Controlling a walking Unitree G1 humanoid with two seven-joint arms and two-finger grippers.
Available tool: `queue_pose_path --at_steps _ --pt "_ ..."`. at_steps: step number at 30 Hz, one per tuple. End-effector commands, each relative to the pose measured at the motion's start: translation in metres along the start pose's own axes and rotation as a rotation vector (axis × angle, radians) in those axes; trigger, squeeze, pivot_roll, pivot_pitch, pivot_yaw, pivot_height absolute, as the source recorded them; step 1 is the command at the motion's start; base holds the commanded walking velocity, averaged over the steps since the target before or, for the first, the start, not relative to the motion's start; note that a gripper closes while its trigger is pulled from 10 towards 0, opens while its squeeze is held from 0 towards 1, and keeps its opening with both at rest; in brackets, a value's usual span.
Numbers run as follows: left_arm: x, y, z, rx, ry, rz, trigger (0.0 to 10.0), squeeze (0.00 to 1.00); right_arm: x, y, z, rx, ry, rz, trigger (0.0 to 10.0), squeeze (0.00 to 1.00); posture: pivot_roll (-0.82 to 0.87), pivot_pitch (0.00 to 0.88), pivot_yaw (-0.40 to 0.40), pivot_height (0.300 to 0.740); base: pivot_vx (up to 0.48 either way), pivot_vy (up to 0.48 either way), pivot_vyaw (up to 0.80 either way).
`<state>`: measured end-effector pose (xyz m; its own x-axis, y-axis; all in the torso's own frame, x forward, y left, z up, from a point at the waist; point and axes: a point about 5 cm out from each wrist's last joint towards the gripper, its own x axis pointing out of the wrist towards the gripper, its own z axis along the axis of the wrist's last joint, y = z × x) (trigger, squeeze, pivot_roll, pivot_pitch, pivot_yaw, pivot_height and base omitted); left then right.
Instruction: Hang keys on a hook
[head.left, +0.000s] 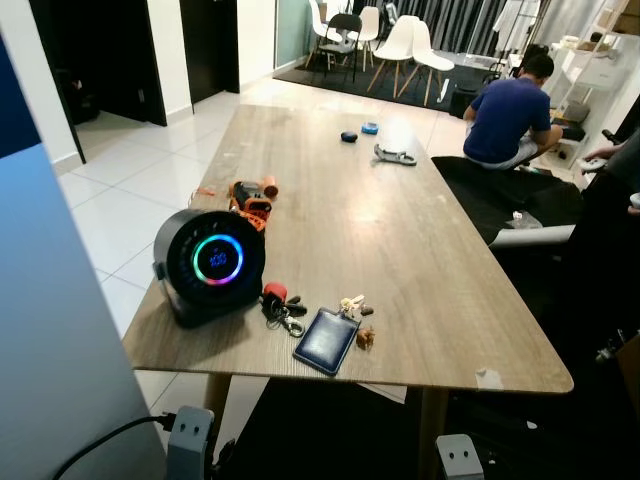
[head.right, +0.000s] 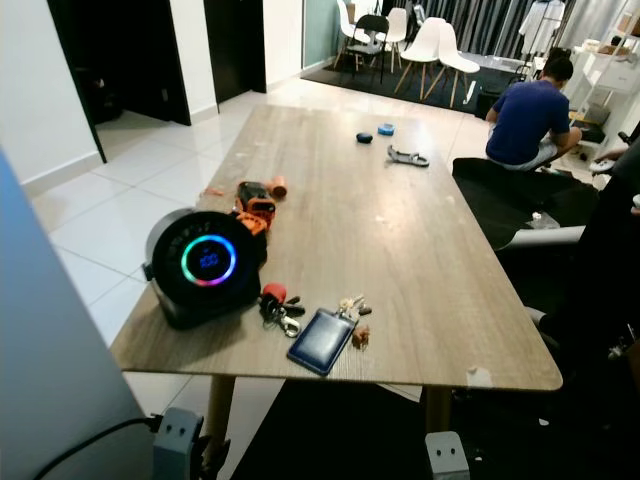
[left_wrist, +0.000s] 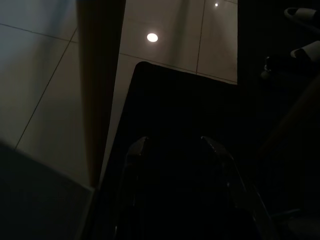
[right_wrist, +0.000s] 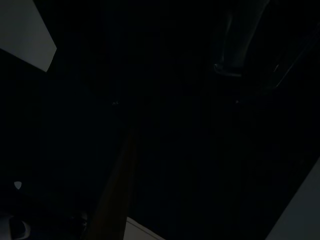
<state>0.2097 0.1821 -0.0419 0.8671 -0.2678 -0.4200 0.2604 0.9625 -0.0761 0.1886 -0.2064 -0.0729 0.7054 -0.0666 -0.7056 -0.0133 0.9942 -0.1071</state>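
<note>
1. Right, left gripper (left_wrist: 172, 150) is hanging low under the desk (head.left: 420, 250), fingers spread, holding nothing; right gripper's state: cannot tell.
2. Keys (head.left: 283, 308) are lying up at the desk's near edge, left of the blue card holder (head.left: 326, 340), nearer the left arm.

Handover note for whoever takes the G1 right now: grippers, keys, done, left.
Left gripper: idle, hanging low over the floor tiles, fingers apart, empty.
Right gripper: idle in a very dark wrist view; finger state cannot be told.
Keys: on the wooden table near its front edge, between the round black speaker and the blue card holder; a second small bunch lies just beyond the holder.
Done: nothing; keys untouched.
Left: pick up keys, find a hook, hang them.
</note>
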Motion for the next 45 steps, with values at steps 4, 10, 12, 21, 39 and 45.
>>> queue_pose_path --at_steps 4,10,12,21,39,45 --pt "-0.0034 0.0015 -0.0053 -0.001 0.024 0.006 10.0 0.00 -0.0018 -0.0003 -0.0060 0.006 0.021 -0.001 10.0 0.00 0.10 0.048 -0.071 0.740 -0.097 0.000 0.00" --pt "-0.0032 0.0018 -0.0050 0.003 0.026 0.005 10.0 0.00 -0.0020 0.0000 -0.0065 0.007 0.021 -0.001 10.0 0.00 0.10 0.048 -0.070 0.740 0.000 0.000 0.00" --pt "-0.0032 0.0016 -0.0045 0.008 0.023 -0.001 10.0 0.00 -0.0022 0.0002 -0.0069 0.008 0.021 -0.001 10.0 0.00 0.10 0.050 -0.069 0.740 0.000 0.000 0.00" --pt "-0.0029 -0.0002 -0.0037 0.015 0.017 -0.017 10.0 0.00 -0.0025 0.0010 -0.0079 0.010 0.023 0.000 10.0 0.00 0.10 0.050 -0.069 0.740 0.000 0.000 0.00" --pt "-0.0035 -0.0021 -0.0041 0.018 0.010 -0.032 10.0 0.00 -0.0024 -0.0003 -0.0075 0.003 0.023 0.001 10.0 0.00 0.10 0.048 -0.073 0.740 0.000 0.000 0.00" --pt "-0.0024 -0.0013 -0.0022 0.016 0.002 -0.022 10.0 0.00 -0.0022 0.0000 -0.0069 0.002 0.022 0.002 10.0 0.00 0.09 0.041 -0.070 0.740 0.000 0.000 0.00"
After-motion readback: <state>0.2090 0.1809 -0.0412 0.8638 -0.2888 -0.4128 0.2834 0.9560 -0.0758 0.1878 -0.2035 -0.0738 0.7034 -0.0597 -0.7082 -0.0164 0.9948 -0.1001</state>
